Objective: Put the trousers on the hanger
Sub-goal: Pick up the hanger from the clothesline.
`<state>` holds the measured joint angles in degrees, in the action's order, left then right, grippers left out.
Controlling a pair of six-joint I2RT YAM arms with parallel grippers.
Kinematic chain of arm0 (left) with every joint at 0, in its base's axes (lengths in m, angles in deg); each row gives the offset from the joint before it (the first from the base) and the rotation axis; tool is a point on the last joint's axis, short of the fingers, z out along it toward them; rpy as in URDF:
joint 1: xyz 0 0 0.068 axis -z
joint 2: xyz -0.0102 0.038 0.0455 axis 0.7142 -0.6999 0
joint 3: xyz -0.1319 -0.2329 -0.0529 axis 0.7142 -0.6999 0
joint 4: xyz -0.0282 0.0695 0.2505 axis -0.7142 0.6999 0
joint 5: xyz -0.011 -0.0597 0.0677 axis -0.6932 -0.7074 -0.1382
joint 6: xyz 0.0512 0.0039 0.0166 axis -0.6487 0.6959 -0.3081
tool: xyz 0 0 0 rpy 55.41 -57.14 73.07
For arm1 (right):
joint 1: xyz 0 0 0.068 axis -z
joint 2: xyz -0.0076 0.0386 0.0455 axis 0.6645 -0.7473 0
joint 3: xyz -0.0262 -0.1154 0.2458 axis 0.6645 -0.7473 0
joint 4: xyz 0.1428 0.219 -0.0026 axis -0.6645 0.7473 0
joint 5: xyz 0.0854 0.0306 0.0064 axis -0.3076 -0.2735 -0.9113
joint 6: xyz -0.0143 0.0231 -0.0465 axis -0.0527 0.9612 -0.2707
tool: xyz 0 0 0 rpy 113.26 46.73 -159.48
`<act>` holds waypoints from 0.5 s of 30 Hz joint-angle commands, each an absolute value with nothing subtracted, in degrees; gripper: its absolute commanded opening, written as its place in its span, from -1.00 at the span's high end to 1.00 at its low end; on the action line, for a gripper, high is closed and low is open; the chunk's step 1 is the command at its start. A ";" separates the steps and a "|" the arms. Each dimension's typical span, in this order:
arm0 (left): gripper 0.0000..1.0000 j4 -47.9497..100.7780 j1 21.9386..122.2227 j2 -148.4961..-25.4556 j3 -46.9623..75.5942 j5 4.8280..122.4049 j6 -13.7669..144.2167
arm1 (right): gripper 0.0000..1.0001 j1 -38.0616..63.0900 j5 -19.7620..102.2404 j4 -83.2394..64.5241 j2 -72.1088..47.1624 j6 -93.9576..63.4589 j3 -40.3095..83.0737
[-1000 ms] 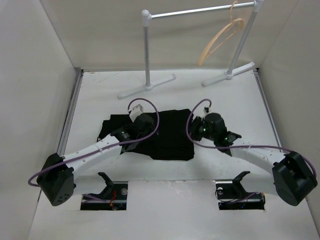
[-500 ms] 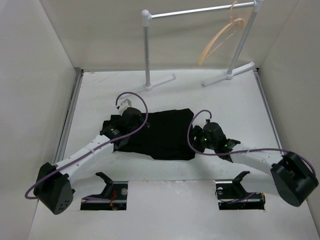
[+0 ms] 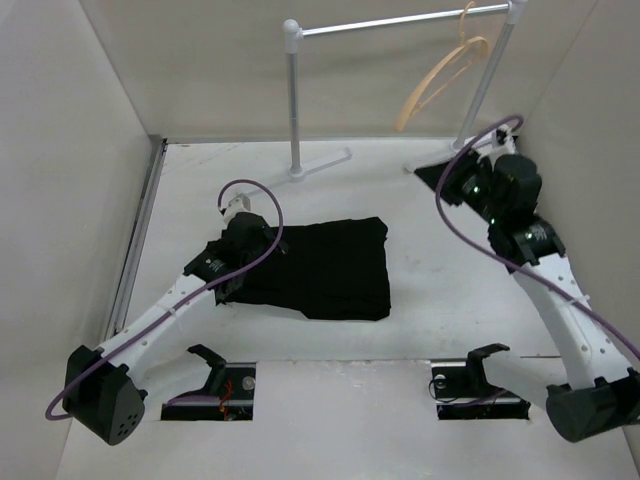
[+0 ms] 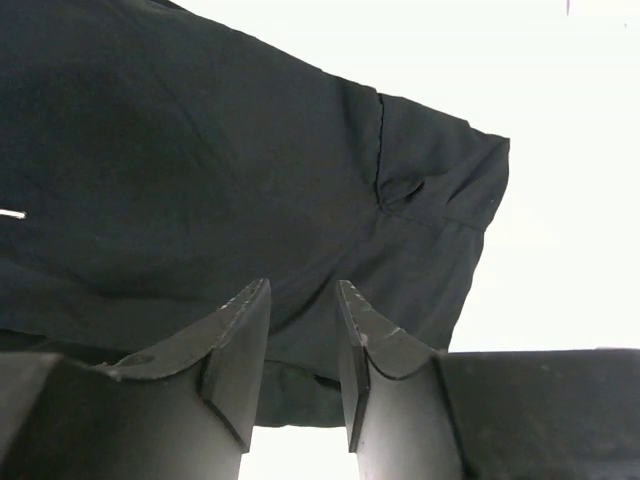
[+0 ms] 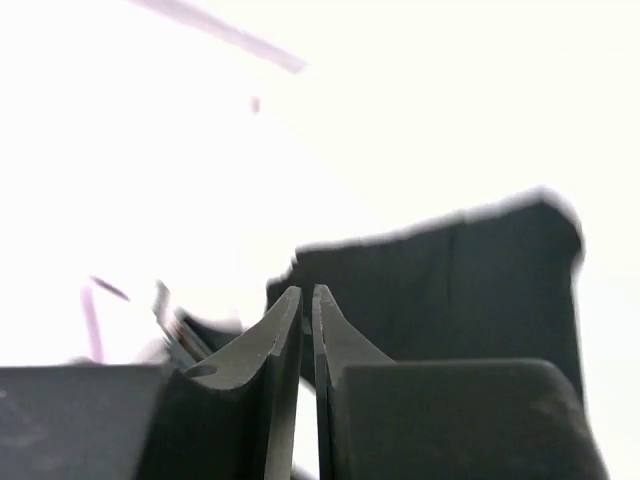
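**Black trousers flat on the table, hanger up on the rail**

The trousers (image 3: 325, 268) lie in the middle of a white table (image 3: 450, 300), not on the hanger. They are plain black soft cloth, folded into a rough rectangle. Their right edge is straight, while their left end is more rumpled. The left wrist view shows a seam running across the cloth and a small pucker near one corner.

At that rumpled left end sits the left gripper (image 4: 300, 288), well above the cloth. Its fingers stand a little apart and black cloth fills the gap between them. They do not pinch a fold but only hover over it.

Well apart from the trousers, beyond them and to the right, the right gripper (image 5: 307, 292) is raised. Its fingers are pressed almost together, with only a thin slit between them and nothing in it. Its camera looks back at the trousers from a distance.

Farther beyond the trousers stands a white and silver clothes rail (image 3: 400, 20). The light wooden hanger (image 3: 440, 78) hangs tilted from the end of its bar to the right of the trousers.

Plain pale walls (image 3: 70, 150) close in the table on three sides of the trousers.
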<state>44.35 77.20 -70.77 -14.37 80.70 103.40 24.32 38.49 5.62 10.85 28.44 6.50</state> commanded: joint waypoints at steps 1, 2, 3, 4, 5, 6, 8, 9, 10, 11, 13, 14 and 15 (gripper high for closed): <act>0.45 44.60 76.56 -70.81 -13.82 79.18 99.97 | 0.67 28.40 36.49 5.52 5.09 22.07 19.62; 0.48 44.60 76.47 -70.72 -13.91 79.00 99.70 | 0.59 29.72 36.84 5.69 2.63 21.36 23.58; 0.51 44.60 76.47 -70.63 -14.17 78.91 99.61 | 0.45 31.04 36.93 5.43 0.08 21.09 27.10; 0.54 44.60 76.47 -70.46 -14.52 78.65 99.44 | 0.30 32.53 36.93 5.25 -2.64 21.09 30.53; 0.56 44.43 76.56 -70.28 -15.05 78.38 99.09 | 0.12 33.85 36.58 5.17 -5.37 21.35 33.87; 0.57 44.25 76.65 -70.02 -15.57 78.12 99.00 | -0.08 34.73 36.31 4.90 -8.01 21.44 36.86; 0.57 43.90 76.91 -69.14 -16.71 78.12 99.08 | -0.30 35.53 35.96 4.46 -12.85 21.53 41.79; 0.56 43.72 76.91 -68.79 -17.24 78.12 99.26 | -0.35 36.06 35.70 4.81 -15.48 21.62 44.68; 0.55 43.55 76.83 -68.35 -17.77 78.12 99.35 | -0.37 36.41 35.17 4.99 -17.85 21.62 47.15; 0.54 43.46 76.82 -68.09 -18.12 78.12 99.52 | -0.38 36.59 34.56 4.99 -20.49 21.70 49.96; 0.51 43.46 76.74 -67.82 -18.65 78.12 99.52 | -0.35 36.76 33.51 5.08 -23.75 21.88 53.57; 0.51 43.46 76.74 -67.82 -18.74 78.12 99.52 | -0.33 36.76 32.54 4.90 -25.68 21.97 55.68; 0.51 43.46 76.74 -67.82 -18.92 78.12 99.52 | -0.32 36.76 32.01 4.81 -26.66 21.97 56.74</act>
